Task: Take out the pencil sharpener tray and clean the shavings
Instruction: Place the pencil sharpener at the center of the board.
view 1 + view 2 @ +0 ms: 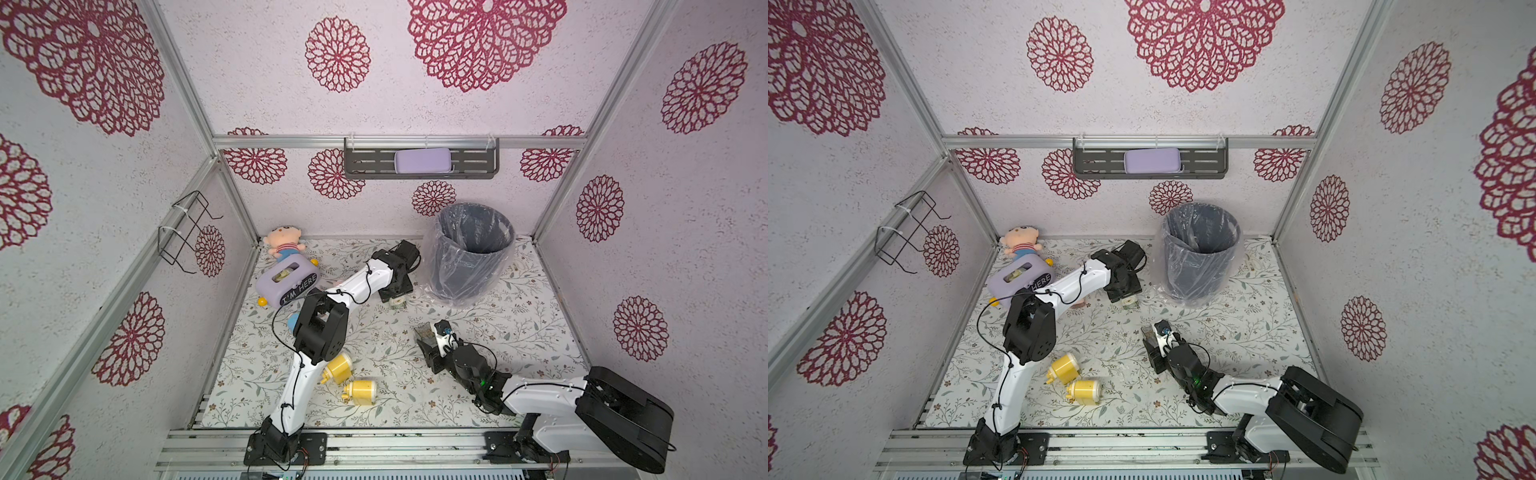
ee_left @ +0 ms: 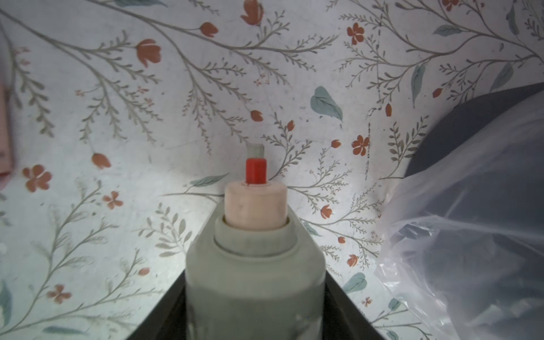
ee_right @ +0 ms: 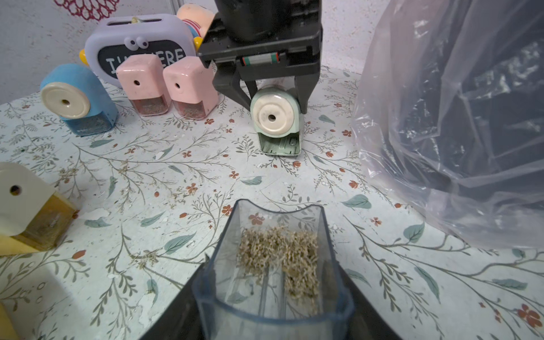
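A mint-green pencil sharpener [image 3: 276, 117] is held just above the floral table beside the bin, its bottom slot [image 3: 279, 145] empty. My left gripper [image 3: 273, 97] is shut on its body from above; both top views show it [image 1: 397, 302] [image 1: 1130, 302] under the wrist. In the left wrist view the sharpener [image 2: 256, 279] fills the space between the dark fingers [image 2: 173, 318]. My right gripper [image 3: 273, 318] is shut on the clear tray [image 3: 273, 223], which holds brown shavings [image 3: 279, 253]. The tray [image 1: 423, 332] [image 1: 1148, 332] hangs a little above the table, nearer the front than the sharpener.
A grey bin [image 1: 469, 249] lined with a clear bag stands at the back right. A blue sharpener [image 3: 78, 100], two pink ones [image 3: 144, 82] and a purple box [image 3: 138, 44] sit at the back left. Two yellow sharpeners [image 1: 338, 368] lie near the front.
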`<state>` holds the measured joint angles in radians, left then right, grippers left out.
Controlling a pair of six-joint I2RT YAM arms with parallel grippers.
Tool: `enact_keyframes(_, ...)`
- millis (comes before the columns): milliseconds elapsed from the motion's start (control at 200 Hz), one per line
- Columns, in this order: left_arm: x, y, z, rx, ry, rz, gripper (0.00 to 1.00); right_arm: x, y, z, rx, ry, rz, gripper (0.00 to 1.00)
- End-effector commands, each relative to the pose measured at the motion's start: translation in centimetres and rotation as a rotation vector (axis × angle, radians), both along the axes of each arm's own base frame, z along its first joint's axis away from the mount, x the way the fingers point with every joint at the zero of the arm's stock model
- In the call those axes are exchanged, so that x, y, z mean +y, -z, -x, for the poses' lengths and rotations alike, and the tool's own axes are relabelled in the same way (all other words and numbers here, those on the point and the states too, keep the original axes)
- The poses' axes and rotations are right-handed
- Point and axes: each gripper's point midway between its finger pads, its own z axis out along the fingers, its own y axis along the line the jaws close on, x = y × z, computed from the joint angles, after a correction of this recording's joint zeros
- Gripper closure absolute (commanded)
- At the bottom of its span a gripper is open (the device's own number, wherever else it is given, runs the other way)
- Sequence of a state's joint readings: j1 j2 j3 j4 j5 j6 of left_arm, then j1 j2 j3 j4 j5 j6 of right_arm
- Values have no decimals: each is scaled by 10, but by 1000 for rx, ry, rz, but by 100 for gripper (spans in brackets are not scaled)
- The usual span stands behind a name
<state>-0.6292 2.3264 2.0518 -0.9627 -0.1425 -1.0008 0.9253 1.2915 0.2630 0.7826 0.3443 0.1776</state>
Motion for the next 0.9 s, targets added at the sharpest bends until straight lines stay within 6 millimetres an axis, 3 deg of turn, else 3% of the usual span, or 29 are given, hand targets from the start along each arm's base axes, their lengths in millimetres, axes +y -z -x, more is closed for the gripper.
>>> enact_keyframes(0, -15, 0, -16, -43, 72, 2, 100, -8, -7, -7, 0, 53, -47, 62)
enact_keyframes(195, -20, 1, -27, -61, 97, -43, 100, -14, -3, -11, 12, 75, -51, 62)
enact_keyframes(320, -21, 8, -28, -40, 110, -66, 94, -16, -2, -13, 17, 83, -48, 62)
enact_keyframes(430, -23, 10, -26, -29, 118, -64, 79, -18, -2, -15, 17, 91, -51, 62)
enact_keyframes(600, -31, -3, -25, -45, 134, -30, 51, -17, -2, -17, 18, 91, -53, 62)
enact_keyframes(896, -39, -26, -23, -70, 150, 27, 26, -17, -2, -18, 23, 94, -59, 62)
